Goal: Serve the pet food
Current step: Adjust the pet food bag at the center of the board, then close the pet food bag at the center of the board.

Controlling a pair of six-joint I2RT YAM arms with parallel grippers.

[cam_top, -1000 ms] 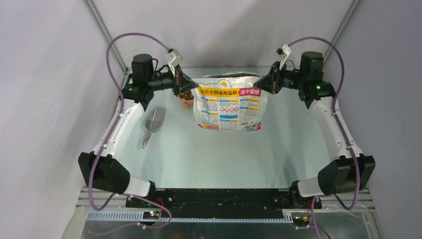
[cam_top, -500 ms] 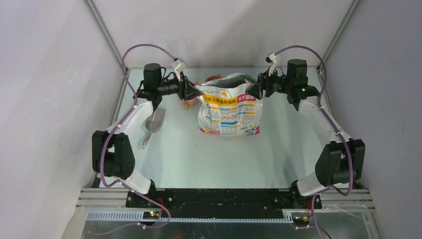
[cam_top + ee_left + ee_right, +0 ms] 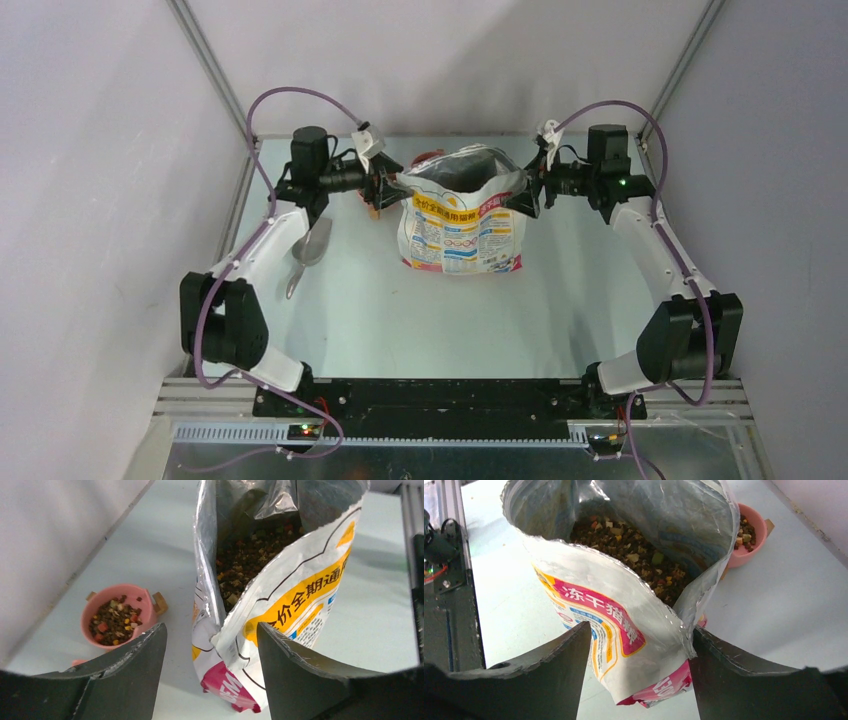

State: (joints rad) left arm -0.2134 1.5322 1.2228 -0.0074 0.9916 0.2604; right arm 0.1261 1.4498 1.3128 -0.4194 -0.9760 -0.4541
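The printed bag (image 3: 460, 225) stands upright at the back middle of the table, its mouth gaping. Pet food (image 3: 247, 555) fills it, also seen from the right wrist (image 3: 634, 545). My left gripper (image 3: 390, 186) is at the bag's left top corner and is open (image 3: 211, 630); the side seam sits between its fingers with gaps on both sides. My right gripper (image 3: 528, 190) is open (image 3: 641, 630) around the right corner, where the foil edge lies against one finger (image 3: 724, 665). A pink bowl (image 3: 117, 617) left of the bag holds more pet food.
A grey metal scoop (image 3: 312, 245) lies on the table under my left forearm, handle toward the near edge. The pink bowl (image 3: 749, 535) stands close behind the bag. Metal frame posts (image 3: 215, 70) rise at the back corners, and walls close in on both sides.
Both grippers have gone from shut on the bag's top corners to open. The bag, earlier stretched flat and held up, now stands narrower with its mouth wide.
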